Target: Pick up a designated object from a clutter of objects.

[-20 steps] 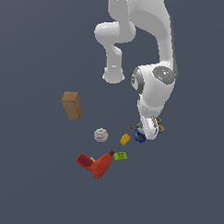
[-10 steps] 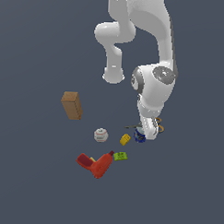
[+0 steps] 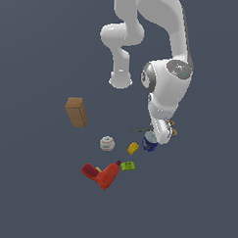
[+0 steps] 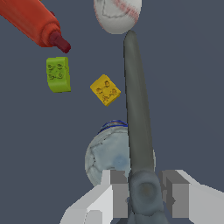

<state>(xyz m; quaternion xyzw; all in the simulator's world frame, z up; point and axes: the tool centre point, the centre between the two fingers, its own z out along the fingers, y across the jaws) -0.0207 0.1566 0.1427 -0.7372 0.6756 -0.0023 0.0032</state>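
Exterior view: gripper (image 3: 161, 134) hangs slightly higher than it did a second ago; scissors (image 3: 165, 129) at its tip, over the blue can (image 3: 149, 142); only a small lift so far.
Wrist view: fingers (image 4: 114, 189) clamped on the scissors' pivot, blades (image 4: 136, 105) pointing at the baseball (image 4: 117, 15); grasp looks settled.

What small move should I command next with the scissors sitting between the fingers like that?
Probably a short straight lift. In the wrist view the hand has a finger on each side of the scissors near the pivot, apparently shut on them. The blades run over the blue-white can toward the baseball, so raising first should avoid dragging across either.
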